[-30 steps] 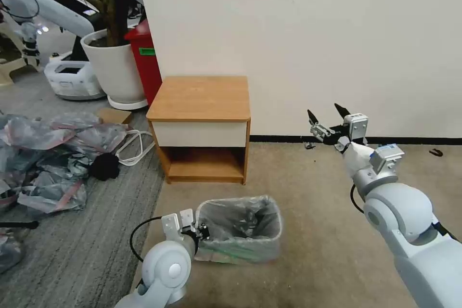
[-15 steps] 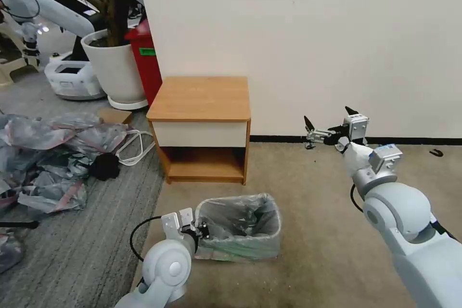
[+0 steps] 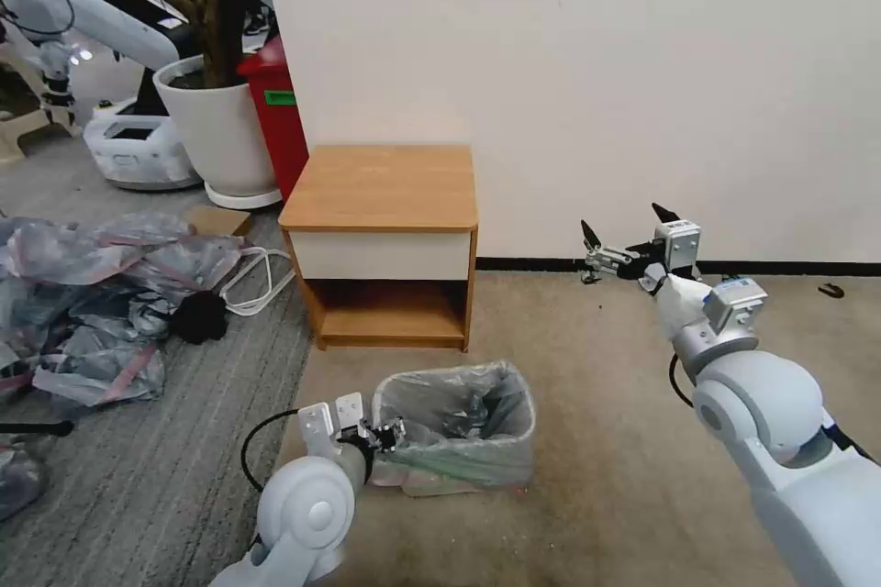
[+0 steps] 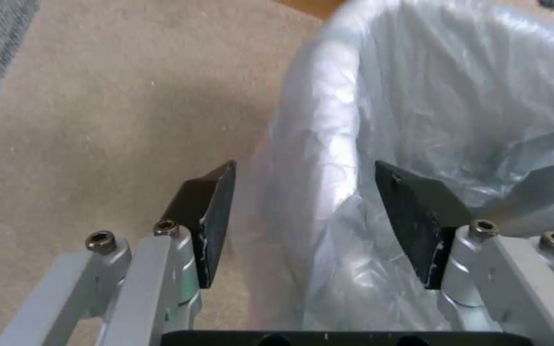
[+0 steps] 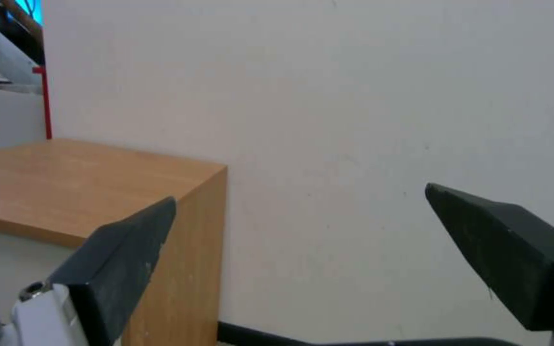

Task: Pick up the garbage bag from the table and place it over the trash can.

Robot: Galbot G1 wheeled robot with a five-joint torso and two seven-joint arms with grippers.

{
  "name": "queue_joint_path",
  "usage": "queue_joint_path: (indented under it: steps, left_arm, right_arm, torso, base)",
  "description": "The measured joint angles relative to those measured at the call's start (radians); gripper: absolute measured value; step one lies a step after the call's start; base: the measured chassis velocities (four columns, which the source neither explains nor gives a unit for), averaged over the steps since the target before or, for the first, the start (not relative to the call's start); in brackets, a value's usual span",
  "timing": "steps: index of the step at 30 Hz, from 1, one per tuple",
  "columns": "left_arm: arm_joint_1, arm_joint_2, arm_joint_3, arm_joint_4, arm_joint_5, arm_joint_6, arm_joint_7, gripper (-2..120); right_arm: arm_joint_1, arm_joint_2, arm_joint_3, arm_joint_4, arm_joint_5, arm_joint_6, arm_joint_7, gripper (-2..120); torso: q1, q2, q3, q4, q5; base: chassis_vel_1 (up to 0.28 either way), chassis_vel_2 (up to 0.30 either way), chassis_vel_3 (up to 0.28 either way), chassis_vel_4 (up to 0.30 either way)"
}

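Observation:
The garbage bag (image 3: 456, 406) lines the trash can (image 3: 496, 475) on the carpet in front of the table (image 3: 385, 183), with its edge folded over the rim. My left gripper (image 3: 390, 433) is open at the can's left wall. In the left wrist view, the left gripper (image 4: 303, 192) has its fingers on either side of the bag-covered rim, and the garbage bag (image 4: 457, 96) spreads beyond them. My right gripper (image 3: 624, 222) hangs open in the air to the right of the table, near the wall. From the right wrist view, the right gripper (image 5: 299, 206) holds nothing, with the table (image 5: 65, 173) beside it.
A heap of grey-pink bags (image 3: 92, 303) lies on the grey rug at left, with a white cable (image 3: 257, 280) beside it. A white plant pot (image 3: 216, 133) and a red bin (image 3: 275, 115) stand behind the table. The wall (image 3: 642, 64) runs close behind.
The trash can with its bag has shifted slightly toward the table, and my left arm moved with it. My right gripper turned a little and its fingers spread wider.

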Motion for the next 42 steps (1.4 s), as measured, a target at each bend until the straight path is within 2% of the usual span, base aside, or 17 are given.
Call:
queue_joint_path:
  steps: [6,8,10,12,14,15,17,19,20,24,25,28,29,32,33,36,42]
  left_arm:
    - [0.044,0.034,-0.059,-0.076,0.008,-0.003,0.039,57]
    - [0.069,0.05,-0.099,-0.117,0.025,-0.005,0.071,57]
    - [0.107,0.069,-0.147,-0.158,0.085,-0.019,0.124,58]
    - [0.119,0.077,-0.159,-0.169,0.111,-0.029,0.142,58]
    - [0.169,0.106,-0.215,-0.205,0.257,-0.105,0.244,58]
    - [0.169,0.106,-0.215,-0.205,0.257,-0.105,0.244,58]
    - [0.204,0.118,-0.263,-0.219,0.384,-0.211,0.336,59]
    - [0.226,0.114,-0.302,-0.221,0.47,-0.314,0.397,68]
    - [0.226,0.114,-0.302,-0.221,0.47,-0.314,0.397,68]
    - [0.278,0.068,-0.38,-0.215,0.635,-0.544,0.508,84]
    - [0.278,0.068,-0.38,-0.215,0.635,-0.544,0.508,84]
    - [0.316,0.015,-0.406,-0.195,0.72,-0.691,0.545,98]
    - [0.316,0.015,-0.406,-0.195,0.72,-0.691,0.545,98]
    - [0.338,-0.024,-0.408,-0.151,0.792,-0.789,0.57,100]
    - [0.338,-0.024,-0.408,-0.151,0.792,-0.789,0.57,100]
    - [0.348,-0.053,-0.4,-0.108,0.834,-0.855,0.577,100]
    - [0.344,-0.079,-0.39,-0.039,0.897,-0.912,0.578,100]
  right_arm:
    - [-0.004,0.002,0.01,0.016,0.015,0.015,0.001,99]
    - [-0.013,-0.002,0.024,0.023,0.051,0.054,-0.008,100]
    - [-0.031,-0.008,0.044,0.033,0.075,0.094,-0.02,100]
    - [-0.037,-0.01,0.05,0.035,0.077,0.106,-0.024,100]
    - [-0.074,-0.012,0.076,0.036,0.065,0.175,-0.04,100]
    - [-0.074,-0.012,0.076,0.036,0.065,0.175,-0.04,100]
    - [-0.12,-0.005,0.096,0.037,0.023,0.237,-0.05,100]
    - [-0.169,0.013,0.109,0.047,-0.019,0.271,-0.053,100]
    - [-0.169,0.013,0.109,0.047,-0.019,0.271,-0.053,100]
    - [-0.283,0.081,0.138,0.076,-0.117,0.296,-0.062,100]
    - [-0.283,0.081,0.138,0.076,-0.117,0.296,-0.062,100]
    - [-0.36,0.162,0.147,0.094,-0.181,0.296,-0.074,100]
    - [-0.36,0.162,0.147,0.094,-0.181,0.296,-0.074,100]
    - [-0.403,0.234,0.146,0.096,-0.235,0.289,-0.097,100]
    - [-0.403,0.234,0.146,0.096,-0.235,0.289,-0.097,100]
    - [-0.448,0.286,0.146,0.092,-0.307,0.287,-0.113,100]
    - [-0.481,0.333,0.147,0.067,-0.387,0.279,-0.126,100]
  torso:
    - [0.0,0.0,0.0,0.0001,0.0001]
    - [0.0,0.0,0.0,0.0,0.0001]
    - [0.0,0.0,0.0,0.0003,0.0]
    - [0.0,0.0,0.0,0.0003,0.0]
    - [0.0,0.0,0.0,0.0003,0.0002]
    - [0.0,0.0,0.0,0.0003,0.0002]
    - [0.0,0.0,0.0,0.0001,0.0002]
    - [0.0,0.0,0.0,0.0001,0.0002]
    - [0.0,0.0,0.0,0.0001,0.0002]
    - [0.0,0.0,0.0,0.0,0.0002]
    - [0.0,0.0,0.0,0.0,0.0002]
    - [0.0,0.0,0.0,0.0001,0.0001]
    - [0.0,0.0,0.0,0.0001,0.0001]
    - [0.0,0.0,0.0,0.0001,0.0]
    - [0.0,0.0,0.0,0.0001,0.0]
    - [0.0,0.0,0.0,0.0002,0.0]
    - [0.0,0.0,0.0,0.0002,0.0001]
  base:
    - [0.0,0.0,0.0,0.0]
    - [0.0,0.0,0.0,0.0]
    - [0.0,0.0,0.0,0.0]
    - [0.0,0.0,0.0,0.0]
    - [0.0,0.0,0.0,0.0]
    - [0.0,0.0,0.0,0.0]
    - [0.0,0.0,0.0,0.0]
    - [0.0,0.0,0.0,0.0]
    - [0.0,0.0,0.0,0.0]
    - [0.0,0.0,0.0,0.0]
    - [0.0,0.0,0.0,0.0]
    - [0.0,0.0,0.0,0.0]
    - [0.0,0.0,0.0,0.0]
    - [0.0,0.0,0.0,0.0]
    - [0.0,0.0,0.0,0.0]
    - [0.0,0.0,0.0,0.0]
    - [0.0,0.0,0.0,0.0]
